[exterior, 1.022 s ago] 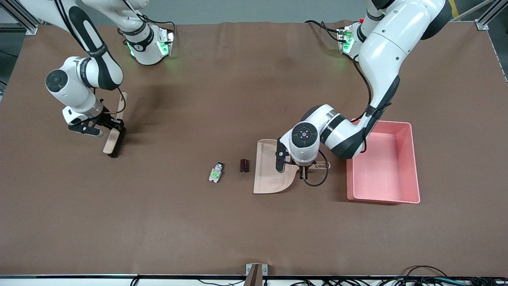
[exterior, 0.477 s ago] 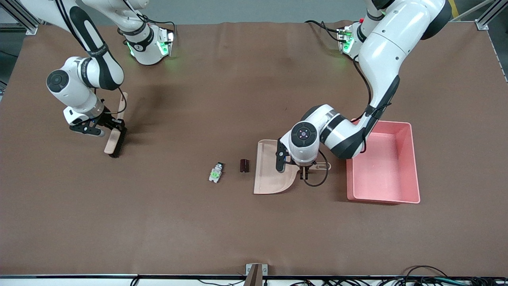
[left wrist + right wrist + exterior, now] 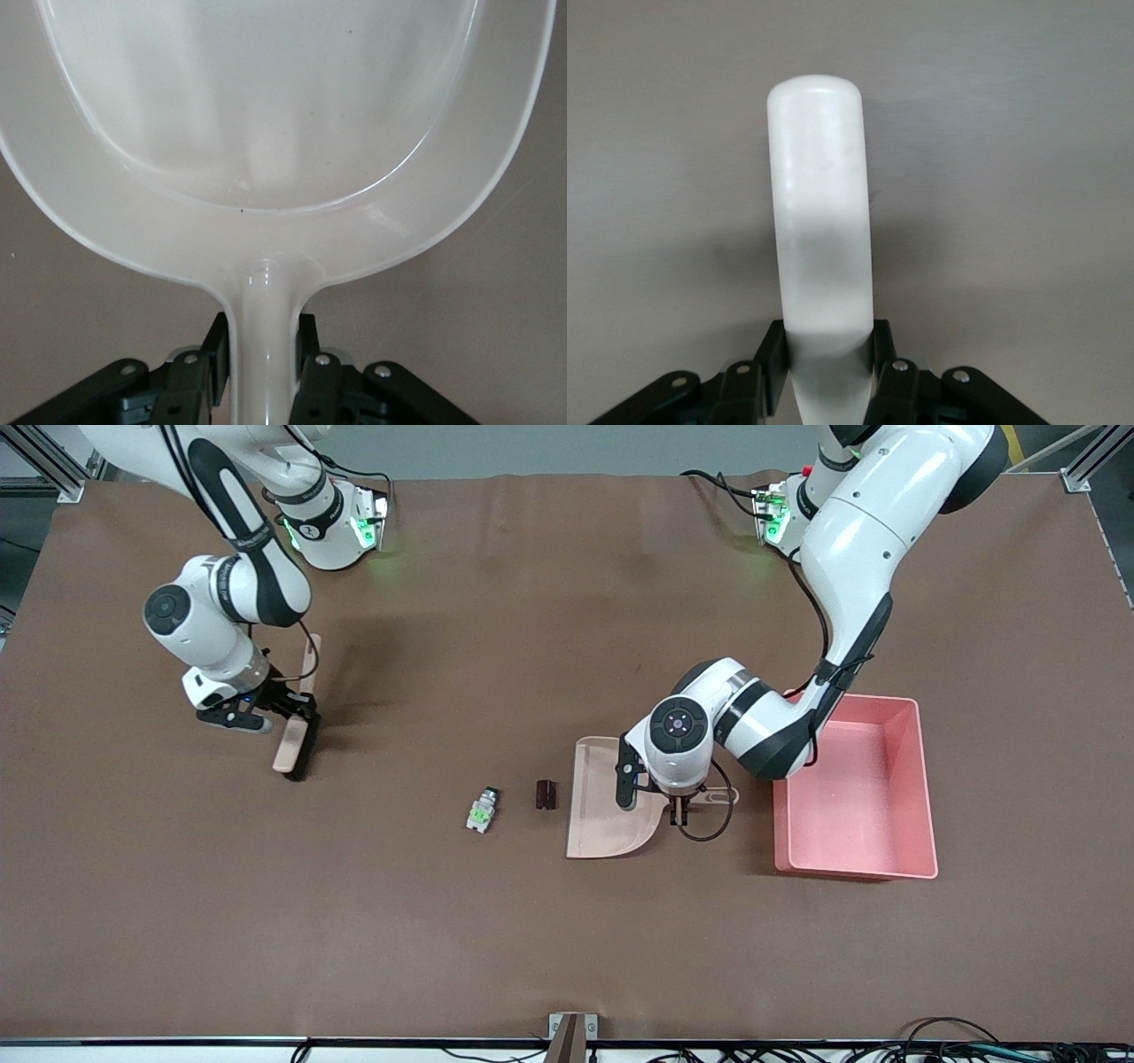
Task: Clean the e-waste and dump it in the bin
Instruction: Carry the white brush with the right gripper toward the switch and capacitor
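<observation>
The e-waste lies on the brown mat: a whitish-grey piece with a green part (image 3: 481,810), and a dark maroon stub (image 3: 546,794) just off the beige dustpan's (image 3: 608,808) open lip. My left gripper (image 3: 679,813) is shut on the dustpan's handle (image 3: 264,328), with the pan (image 3: 266,133) resting flat beside the pink bin (image 3: 927,779). My right gripper (image 3: 288,710) is shut on a wooden brush (image 3: 295,744) over the mat toward the right arm's end. The brush handle (image 3: 820,204) shows between the black fingers (image 3: 772,359). I cannot tell if the bristles touch the mat.
Both arm bases (image 3: 330,522) (image 3: 780,514) stand at the table's farthest edge from the front camera. The left arm's elbow hangs over the bin's corner. Cables (image 3: 957,1045) and a metal bracket (image 3: 571,1029) run along the edge nearest the front camera.
My right arm has carried the brush toward the e-waste, with most of the shift in the last half second. The left arm, dustpan and e-waste have not moved.
</observation>
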Tool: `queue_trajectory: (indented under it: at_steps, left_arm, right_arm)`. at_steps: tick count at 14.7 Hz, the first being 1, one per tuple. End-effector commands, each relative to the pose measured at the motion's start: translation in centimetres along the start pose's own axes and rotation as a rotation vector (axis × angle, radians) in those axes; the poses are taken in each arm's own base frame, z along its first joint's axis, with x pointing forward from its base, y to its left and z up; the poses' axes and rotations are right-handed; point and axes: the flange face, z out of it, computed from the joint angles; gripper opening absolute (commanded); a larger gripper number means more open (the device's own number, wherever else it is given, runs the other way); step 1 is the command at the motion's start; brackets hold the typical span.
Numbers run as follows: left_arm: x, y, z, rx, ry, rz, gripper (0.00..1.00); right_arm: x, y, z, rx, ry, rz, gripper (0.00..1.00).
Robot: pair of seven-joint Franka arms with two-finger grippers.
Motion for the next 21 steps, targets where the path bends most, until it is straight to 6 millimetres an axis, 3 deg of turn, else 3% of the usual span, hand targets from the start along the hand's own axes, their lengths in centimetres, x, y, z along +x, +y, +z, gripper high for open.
queue_trajectory:
  at_steps: [1, 3, 7, 11, 13, 17, 21]
  left_arm:
    - [0.2, -0.3, -0.1, 0.012, -0.001, -0.017, 0.24]
    - [1.0, 0.1, -0.2, 0.012, -0.001, -0.026, 0.24]
    - [1.0, 0.2, -0.3, 0.007, -0.010, -0.044, 0.24]
    - [1.0, 0.2, -0.4, 0.006, -0.011, -0.049, 0.24]
    - [1.0, 0.2, -0.3, 0.004, -0.011, -0.061, 0.24]
    - [1.5, 0.5, -0.3, 0.004, -0.009, -0.056, 0.24]
    - [1.5, 0.5, -0.3, 0.004, -0.009, -0.056, 0.24]
  right_arm:
    - [-0.1, -3.4, 0.0, 0.016, 0.007, 0.016, 0.00]
    - [-0.2, -6.6, -0.5, 0.026, 0.018, 0.033, 0.00]
    - [1.8, -11.3, -1.9, 0.055, 0.059, 0.051, 0.00]
    - [4.5, -15.8, -4.8, 0.072, 0.012, 0.088, 0.00]
    - [4.7, -19.0, -6.1, 0.073, -0.009, 0.101, 0.00]
    - [4.7, -20.5, -5.0, 0.058, -0.026, 0.086, 0.00]
    - [4.9, -21.6, -5.9, 0.064, -0.024, 0.092, 0.00]
